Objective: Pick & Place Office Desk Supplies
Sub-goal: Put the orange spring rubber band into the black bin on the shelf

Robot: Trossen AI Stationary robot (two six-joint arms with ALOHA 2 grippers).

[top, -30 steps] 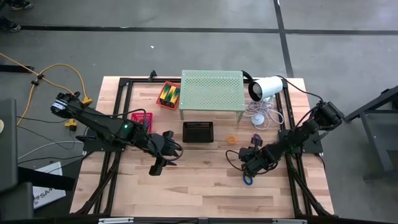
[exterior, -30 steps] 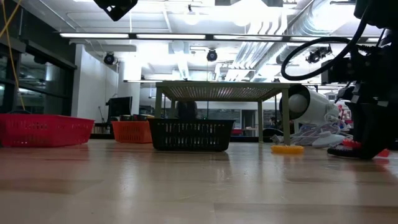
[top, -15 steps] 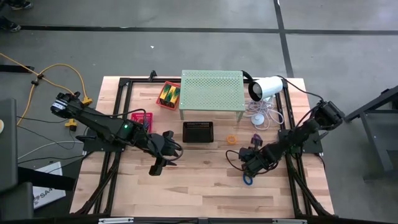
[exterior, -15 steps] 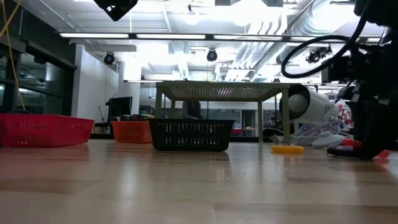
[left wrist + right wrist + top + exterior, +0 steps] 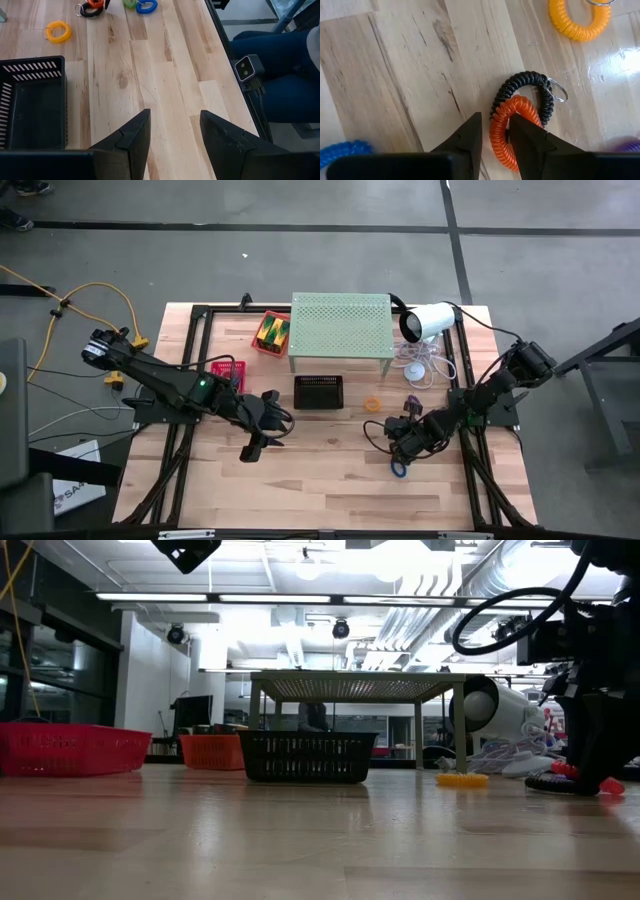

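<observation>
An orange-red coil loop (image 5: 512, 117) lies on the wooden table, overlapping a black coil loop (image 5: 527, 85) with a metal ring. My right gripper (image 5: 495, 125) points steeply down at them, at the table's right, and is still part open around the orange-red loop's band. A yellow-orange coil (image 5: 372, 404) lies toward the far side. A blue coil (image 5: 398, 469) lies on the near side and a purple one (image 5: 411, 402) close by. Yellow-and-green pieces rest in an orange tray (image 5: 270, 333). My left gripper (image 5: 175, 125) hangs open above bare wood, near the black basket (image 5: 318, 391). My right gripper has one side of the orange-red coil's ring (image 5: 499, 131) between its two fingers. The fingers come from above, slanting steeply down, and stand across the coil's band. The loop lies flat on the table, its far part on the black coil.
A pale-green perforated shelf (image 5: 340, 325) stands at the far middle, a white lamp-like device (image 5: 428, 320) with loose cable to its right. A red basket (image 5: 228, 370) sits at the left. Bare wood lies along the near half of the table (image 5: 320, 480).
</observation>
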